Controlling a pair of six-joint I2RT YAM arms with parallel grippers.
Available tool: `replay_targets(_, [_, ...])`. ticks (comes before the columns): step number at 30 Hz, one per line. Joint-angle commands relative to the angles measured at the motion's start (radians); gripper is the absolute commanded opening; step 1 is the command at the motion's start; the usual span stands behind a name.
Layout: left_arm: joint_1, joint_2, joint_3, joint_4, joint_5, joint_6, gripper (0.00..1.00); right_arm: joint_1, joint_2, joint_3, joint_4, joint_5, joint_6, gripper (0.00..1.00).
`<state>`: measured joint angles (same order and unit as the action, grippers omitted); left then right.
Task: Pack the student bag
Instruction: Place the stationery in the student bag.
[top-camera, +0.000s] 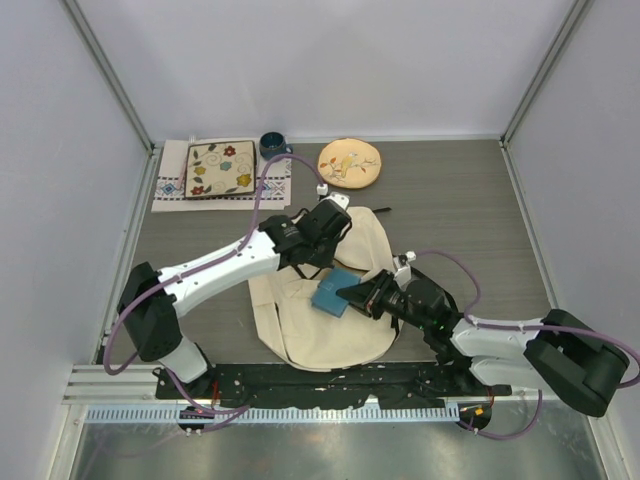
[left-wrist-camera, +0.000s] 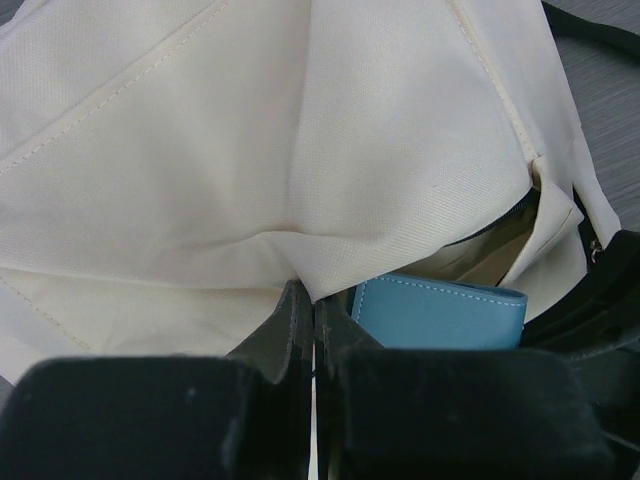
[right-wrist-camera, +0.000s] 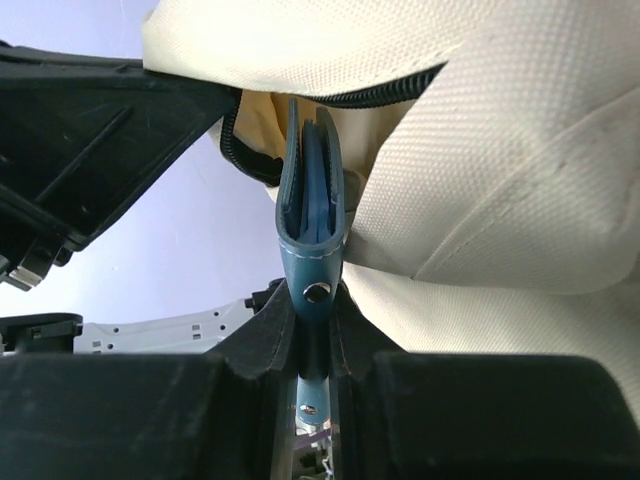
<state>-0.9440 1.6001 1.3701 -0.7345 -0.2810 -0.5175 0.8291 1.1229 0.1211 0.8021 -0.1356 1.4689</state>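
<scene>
Top view: the large cream soft-fabric student bag (top-camera: 322, 318) lies flat at the middle of the tabletop, towards its near edge, between the two arms. The step in hand appears to be insertion of a flat blue stitched-leather wallet (top-camera: 329, 294) into the bag's opening. The left gripper (top-camera: 322, 258) reaches the bag from the far side; the right gripper (top-camera: 356, 296) presents the wallet from the right. Left wrist view: the left gripper (left-wrist-camera: 312, 320) is fully closed, pinching a fold of the student bag (left-wrist-camera: 300, 130) fabric and lifting it above the wallet (left-wrist-camera: 440, 315). Right wrist view: the right gripper (right-wrist-camera: 315, 300) is clamped narrowly on the snap end of the wallet (right-wrist-camera: 312, 190), held on edge, its leading end at the black zipper edge (right-wrist-camera: 380, 98) of the student bag (right-wrist-camera: 500, 150). The next move calls for advancing the wallet fully past the zipper, with the fold held raised, before release.
</scene>
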Motion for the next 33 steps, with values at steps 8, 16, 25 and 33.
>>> replay_targets(8, [0.001,-0.155,-0.052,0.126,0.097,-0.033,0.0,-0.013,0.097,0.0,0.252,0.091,0.079,0.01])
replay_targets(16, [-0.001,-0.21,-0.118,0.168,0.144,-0.067,0.0,-0.064,0.138,0.032,0.261,0.191,0.073,0.01])
replay_targets(25, [0.001,-0.181,-0.092,0.201,0.175,-0.13,0.0,-0.015,0.138,0.069,0.238,0.369,-0.013,0.01])
replay_targets(33, [0.001,-0.187,-0.1,0.202,0.2,-0.134,0.0,-0.012,0.135,0.086,0.27,0.458,-0.004,0.01])
